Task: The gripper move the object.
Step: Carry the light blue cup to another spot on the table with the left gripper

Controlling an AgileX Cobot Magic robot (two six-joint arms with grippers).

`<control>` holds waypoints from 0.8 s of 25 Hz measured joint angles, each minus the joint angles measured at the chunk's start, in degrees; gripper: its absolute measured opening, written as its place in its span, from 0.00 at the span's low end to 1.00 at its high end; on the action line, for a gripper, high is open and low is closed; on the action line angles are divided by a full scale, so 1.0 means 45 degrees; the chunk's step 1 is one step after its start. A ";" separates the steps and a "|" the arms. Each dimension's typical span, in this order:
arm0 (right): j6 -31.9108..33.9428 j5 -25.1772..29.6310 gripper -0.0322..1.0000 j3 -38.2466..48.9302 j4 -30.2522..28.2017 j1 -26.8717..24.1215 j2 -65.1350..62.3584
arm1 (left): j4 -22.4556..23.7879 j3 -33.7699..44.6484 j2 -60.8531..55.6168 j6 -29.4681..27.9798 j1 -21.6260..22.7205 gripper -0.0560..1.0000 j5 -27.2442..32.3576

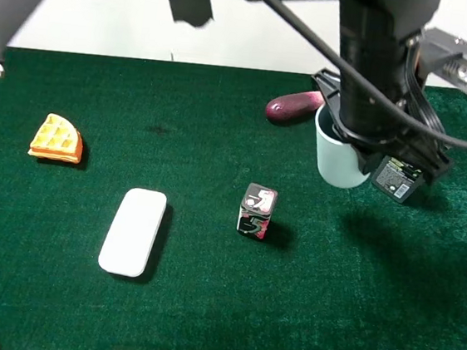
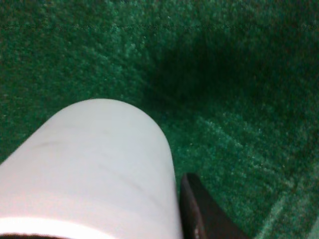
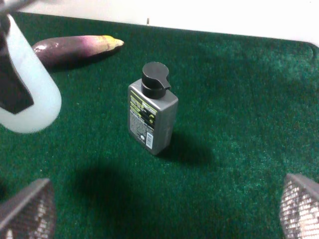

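The pale blue-green cup hangs above the green cloth at the back right, next to a grey bottle. My left gripper, on the big grey arm that reaches across from the top, is shut on the cup. In the left wrist view the cup fills the lower left, with one dark finger against its side. The right wrist view shows the cup clear of the cloth with a dark finger on it. My right gripper is open and empty, facing the bottle.
A grey bottle with a black cap stands just right of the cup. An eggplant lies behind it. A small black box stands mid-table, a flat white case lies to its left, and a waffle piece lies at the far left.
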 joint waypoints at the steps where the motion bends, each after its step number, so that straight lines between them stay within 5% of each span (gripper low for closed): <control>1: 0.0000 0.0000 0.69 0.0000 0.0000 0.0000 0.0000 | -0.0011 0.0000 0.0069 0.0000 -0.0076 0.13 0.0014; 20: 0.0000 0.0000 0.69 0.0000 0.0000 0.0000 0.0000 | -0.0065 0.0000 0.1105 -0.0017 -0.1056 0.13 0.0848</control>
